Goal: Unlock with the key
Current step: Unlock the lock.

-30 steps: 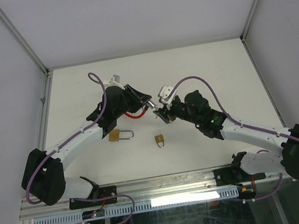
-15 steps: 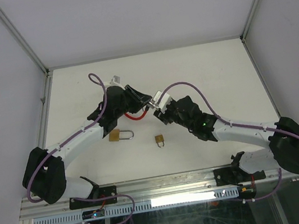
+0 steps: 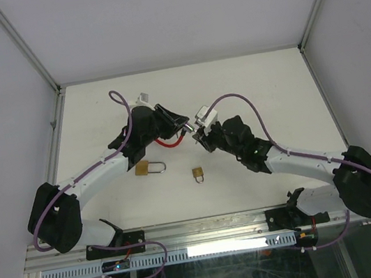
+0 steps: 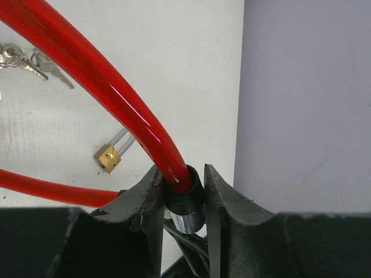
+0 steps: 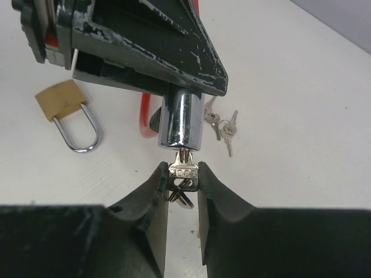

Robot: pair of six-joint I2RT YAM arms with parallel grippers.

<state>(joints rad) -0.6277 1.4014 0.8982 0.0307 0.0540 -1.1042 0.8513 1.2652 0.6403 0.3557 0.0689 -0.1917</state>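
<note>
My left gripper [image 4: 182,191] is shut on the black and chrome barrel [image 4: 184,204] of a red cable lock [image 4: 110,87], holding it above the table. In the right wrist view the chrome barrel [image 5: 183,121] points at my right gripper [image 5: 183,176], which is shut on a silver key [image 5: 184,172] whose blade sits in the barrel's keyhole. A key ring hangs under the key. In the top view both grippers meet at the table's middle, left [image 3: 182,127] and right [image 3: 198,135], with the red cable [image 3: 166,143] looping below.
A large brass padlock [image 3: 145,167] lies near the left arm and a small brass padlock [image 3: 198,173] lies in front of the grippers. Spare keys [image 5: 223,127] lie on the white table under the lock. Walls enclose the table.
My right gripper moved left against the lock barrel, then eased slightly back to the right with the key in the keyhole. The left gripper stayed still.
</note>
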